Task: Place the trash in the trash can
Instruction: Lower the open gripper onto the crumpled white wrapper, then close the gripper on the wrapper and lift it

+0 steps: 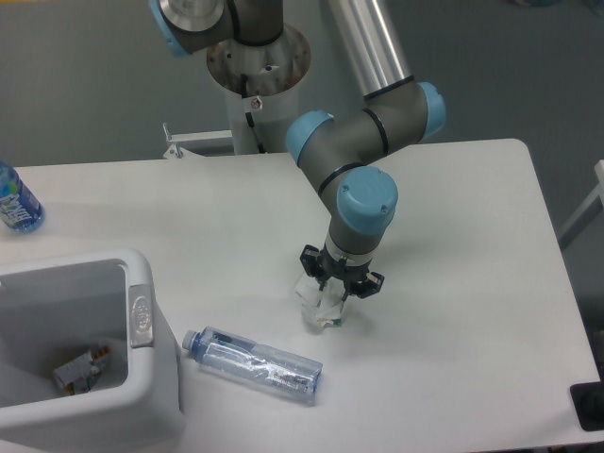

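Note:
The crumpled white paper wad (319,306) with small green marks lies near the table's middle. My gripper (336,294) points down right over it, jaws spread, with the fingertips low around the wad's upper right part. Whether they touch the paper is hard to tell from above. A clear plastic bottle (255,363) with a blue cap lies on its side to the front left of the wad, cap toward the trash can. The white-grey trash can (142,316) stands at the front left corner, a short gap from the bottle's cap.
Some crumpled scraps (83,368) lie in the bottom of the trash can. A bottle with a blue label (14,203) stands at the far left table edge. The arm's base column (257,85) rises behind the table. A black object (587,406) sits past the front right corner.

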`<action>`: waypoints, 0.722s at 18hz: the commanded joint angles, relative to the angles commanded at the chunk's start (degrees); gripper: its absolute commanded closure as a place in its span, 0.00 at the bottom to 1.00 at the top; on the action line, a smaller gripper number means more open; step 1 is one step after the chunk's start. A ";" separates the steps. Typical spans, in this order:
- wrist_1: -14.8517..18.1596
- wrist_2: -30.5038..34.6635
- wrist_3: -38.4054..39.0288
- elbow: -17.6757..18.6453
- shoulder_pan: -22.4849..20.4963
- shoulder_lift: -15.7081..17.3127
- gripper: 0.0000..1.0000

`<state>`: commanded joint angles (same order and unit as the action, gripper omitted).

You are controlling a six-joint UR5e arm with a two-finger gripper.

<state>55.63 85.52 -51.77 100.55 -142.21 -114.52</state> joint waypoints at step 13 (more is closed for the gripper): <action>0.00 -0.26 -2.98 -1.41 -3.07 4.39 0.98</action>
<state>55.63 85.25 -54.75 99.14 -145.27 -110.14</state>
